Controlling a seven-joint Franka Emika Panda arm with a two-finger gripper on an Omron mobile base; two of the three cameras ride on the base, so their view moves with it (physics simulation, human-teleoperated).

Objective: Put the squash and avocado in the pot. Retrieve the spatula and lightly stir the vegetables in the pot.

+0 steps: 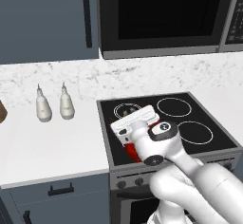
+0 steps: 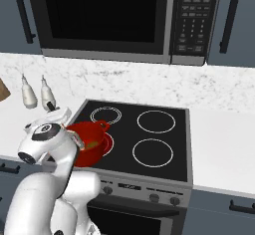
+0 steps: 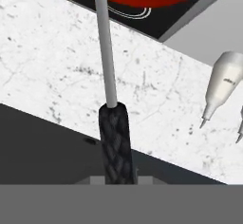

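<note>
pot (image 2: 91,144) on stove (image 2: 164,144), squash (image 2: 91,144) inside

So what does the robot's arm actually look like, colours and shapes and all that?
The arm is glossy white, built of thick rounded segments like stacked tubes. Its joints carry round dark caps, one with small white markings. The hand at the end is a flat white block. No loose cables show.

Glossy white arm (image 1: 190,171), dark joints
</note>
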